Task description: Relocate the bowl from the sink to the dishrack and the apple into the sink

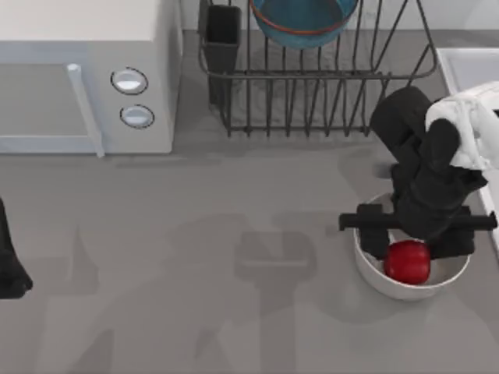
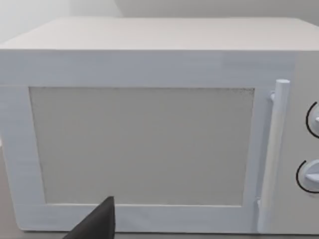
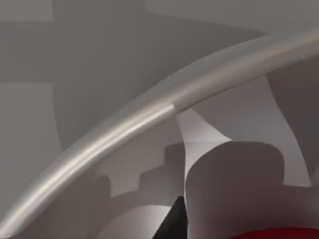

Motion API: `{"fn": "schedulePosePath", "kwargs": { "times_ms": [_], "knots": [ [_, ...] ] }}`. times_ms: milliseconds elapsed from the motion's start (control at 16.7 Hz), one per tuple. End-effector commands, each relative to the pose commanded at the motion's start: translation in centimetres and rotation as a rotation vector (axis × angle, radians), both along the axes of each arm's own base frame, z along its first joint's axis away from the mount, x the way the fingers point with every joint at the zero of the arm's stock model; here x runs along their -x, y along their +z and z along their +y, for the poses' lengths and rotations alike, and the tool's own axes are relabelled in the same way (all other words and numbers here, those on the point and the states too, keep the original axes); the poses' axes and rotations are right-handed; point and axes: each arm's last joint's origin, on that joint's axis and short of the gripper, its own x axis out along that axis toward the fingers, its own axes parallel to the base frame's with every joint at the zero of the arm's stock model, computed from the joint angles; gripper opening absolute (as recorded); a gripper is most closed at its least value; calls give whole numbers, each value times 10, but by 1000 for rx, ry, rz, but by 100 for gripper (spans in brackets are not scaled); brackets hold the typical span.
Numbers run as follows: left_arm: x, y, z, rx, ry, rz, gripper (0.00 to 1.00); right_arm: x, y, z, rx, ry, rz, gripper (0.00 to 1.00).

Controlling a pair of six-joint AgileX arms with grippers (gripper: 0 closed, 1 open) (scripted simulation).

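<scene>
One apple, red, is lying in the white bowl at the table's right, with the right gripper hanging directly over it, inside the rim. Whether its fingers are spread or closed on the fruit cannot be told; the wrist is covering them from above. Step in hand, by my reading: taking the apple for the sink. To do it well, the fingers should be straddling the fruit squarely, closing firmly, then rising straight so the white bowl is not dragged along. The bowl, teal, is sitting in the dishrack, cut off by the top edge. The sink is showing just a corner at right. The left gripper is parked at the left edge, facing the microwave.
</scene>
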Motion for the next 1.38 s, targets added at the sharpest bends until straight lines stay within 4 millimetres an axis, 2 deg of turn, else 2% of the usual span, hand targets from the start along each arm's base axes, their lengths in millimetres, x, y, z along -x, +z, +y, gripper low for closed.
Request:
{"fn": "schedulePosePath", "kwargs": {
  "times_ms": [180,660,1140,1380],
  "knots": [
    [0,0,0,0,0,0,100,-3,12,2,-3,-2,-8,0],
    [0,0,0,0,0,0,100,0,96,0,2,0,4,0],
    [0,0,0,0,0,0,100,-3,102,-2,-24,1,-28,0],
    [0,0,0,0,0,0,100,-23,104,-26,-129,-33,-155,0]
  ]
}}
